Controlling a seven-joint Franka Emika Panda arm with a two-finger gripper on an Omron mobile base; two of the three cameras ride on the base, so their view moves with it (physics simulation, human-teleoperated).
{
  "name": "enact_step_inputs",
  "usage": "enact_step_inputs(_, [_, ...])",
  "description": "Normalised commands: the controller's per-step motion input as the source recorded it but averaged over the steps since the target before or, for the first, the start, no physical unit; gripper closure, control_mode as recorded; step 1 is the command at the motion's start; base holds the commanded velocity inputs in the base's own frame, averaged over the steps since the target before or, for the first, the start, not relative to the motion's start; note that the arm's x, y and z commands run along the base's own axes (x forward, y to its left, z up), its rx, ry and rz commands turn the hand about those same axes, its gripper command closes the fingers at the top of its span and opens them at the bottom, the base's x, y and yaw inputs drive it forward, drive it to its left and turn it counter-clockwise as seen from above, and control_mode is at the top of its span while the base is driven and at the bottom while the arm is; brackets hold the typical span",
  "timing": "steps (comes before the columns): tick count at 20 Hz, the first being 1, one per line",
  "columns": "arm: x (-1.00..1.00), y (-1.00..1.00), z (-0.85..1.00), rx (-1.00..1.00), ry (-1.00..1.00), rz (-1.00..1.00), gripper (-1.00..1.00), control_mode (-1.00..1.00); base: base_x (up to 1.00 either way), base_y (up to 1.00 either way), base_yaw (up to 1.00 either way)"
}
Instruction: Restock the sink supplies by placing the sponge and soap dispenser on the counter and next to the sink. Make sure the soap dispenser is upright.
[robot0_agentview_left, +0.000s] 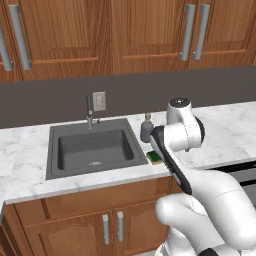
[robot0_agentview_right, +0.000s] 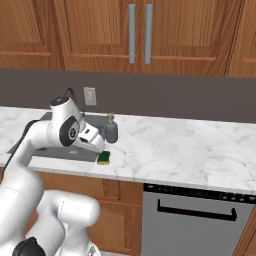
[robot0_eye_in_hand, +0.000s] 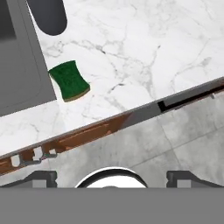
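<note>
The flat yellow sponge with a green top (robot0_eye_in_hand: 69, 80) is lying on the white marble counter (robot0_eye_in_hand: 144, 52) just beside the dark grey recessed sink (robot0_agentview_left: 92, 147); the dark grey rounded soap dispenser (robot0_agentview_right: 111, 131) is standing upright behind it; the two-finger gripper (robot0_eye_in_hand: 111, 177) is hanging released above, grasping nothing.

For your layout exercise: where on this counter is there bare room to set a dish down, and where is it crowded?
Free: the marble counter right of the soap dispenser, from wall to front edge. Crowded: the strip beside the sink, where the dispenser and sponge sit.
</note>
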Motion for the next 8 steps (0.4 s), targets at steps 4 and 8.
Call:
enact_step_inputs(4, [-0.37, 0.0, 0.29, 0.0, -0.02, -0.01, -1.0, -1.0, 0.0, 0.0, 0.0])
enact_step_inputs(8, [-0.34, 0.0, 0.32, 0.0, -0.02, 0.0, -1.0, -1.0, 0.0, 0.0, 0.0])
